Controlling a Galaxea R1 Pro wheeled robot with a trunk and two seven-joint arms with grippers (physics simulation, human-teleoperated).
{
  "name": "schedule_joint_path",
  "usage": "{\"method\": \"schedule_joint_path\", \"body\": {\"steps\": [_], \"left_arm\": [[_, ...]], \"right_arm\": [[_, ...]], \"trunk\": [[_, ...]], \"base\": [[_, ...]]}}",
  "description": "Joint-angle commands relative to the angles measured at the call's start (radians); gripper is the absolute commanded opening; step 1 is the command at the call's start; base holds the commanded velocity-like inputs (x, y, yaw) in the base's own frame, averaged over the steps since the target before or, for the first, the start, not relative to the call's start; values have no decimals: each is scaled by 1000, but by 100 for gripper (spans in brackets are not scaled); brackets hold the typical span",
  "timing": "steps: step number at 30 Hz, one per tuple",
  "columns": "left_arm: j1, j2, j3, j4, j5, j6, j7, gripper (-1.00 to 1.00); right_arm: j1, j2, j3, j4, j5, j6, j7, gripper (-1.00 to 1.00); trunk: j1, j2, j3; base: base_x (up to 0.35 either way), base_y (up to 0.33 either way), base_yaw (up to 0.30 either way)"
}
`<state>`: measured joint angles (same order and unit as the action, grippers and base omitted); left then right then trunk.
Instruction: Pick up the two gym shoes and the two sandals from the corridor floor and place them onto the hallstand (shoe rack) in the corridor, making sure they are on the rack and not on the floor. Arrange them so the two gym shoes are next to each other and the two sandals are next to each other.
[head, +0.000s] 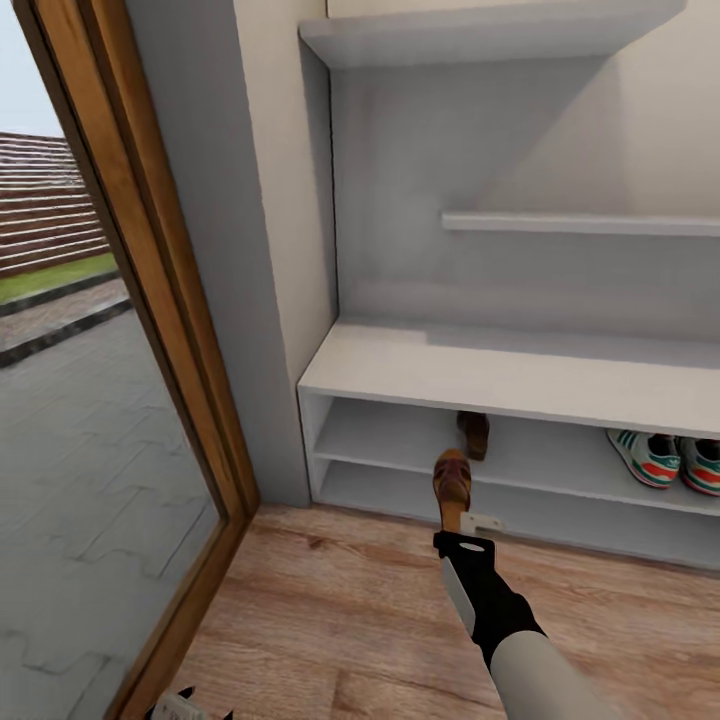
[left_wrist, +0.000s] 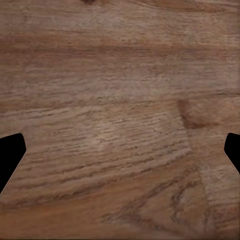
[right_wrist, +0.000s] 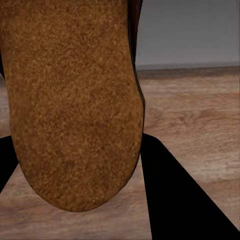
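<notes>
Right gripper clamped on one brown sandal, held in air just before the front edge of the hallstand, toe toward the shelves. Second sandal on the upper open shelf, near its left end. Two gym shoes side by side toward that shelf's right end. No readable writing anywhere. Left gripper spread apart over the corridor floor.

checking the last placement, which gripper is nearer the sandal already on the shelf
Right. The right gripper, holding the other sandal, is just in front of the shelved sandal; the left gripper hangs low over the floor, far off.
</notes>
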<state>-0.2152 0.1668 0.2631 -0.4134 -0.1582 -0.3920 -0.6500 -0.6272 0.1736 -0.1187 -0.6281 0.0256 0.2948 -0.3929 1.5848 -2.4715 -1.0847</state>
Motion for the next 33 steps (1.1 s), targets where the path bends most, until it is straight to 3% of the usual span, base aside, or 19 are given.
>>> {"method": "schedule_joint_path", "body": {"steps": [1, 12, 17, 33], "left_arm": [[0, -2, 8, 1, -11, -5, -5, 100], [0, -4, 10, 1, -11, -4, -5, 100], [-1, -4, 10, 1, -11, -5, -5, 100], [0, -4, 10, 3, -10, -4, -4, 100]], "right_arm": [[0, 1, -3, -2, 0, 6, -3, -100], [0, 1, -4, -4, 0, 6, -3, -100], [0, 1, -4, -5, 0, 6, -3, -100], [0, 1, -7, -12, 0, 5, -4, -100]], "trunk": [[0, 0, -2], [0, 0, -14], [16, -29, -35], [16, -29, -42]], "base": [[0, 0, 181], [0, 0, 177], [0, 0, 123], [20, 0, -28]]}}
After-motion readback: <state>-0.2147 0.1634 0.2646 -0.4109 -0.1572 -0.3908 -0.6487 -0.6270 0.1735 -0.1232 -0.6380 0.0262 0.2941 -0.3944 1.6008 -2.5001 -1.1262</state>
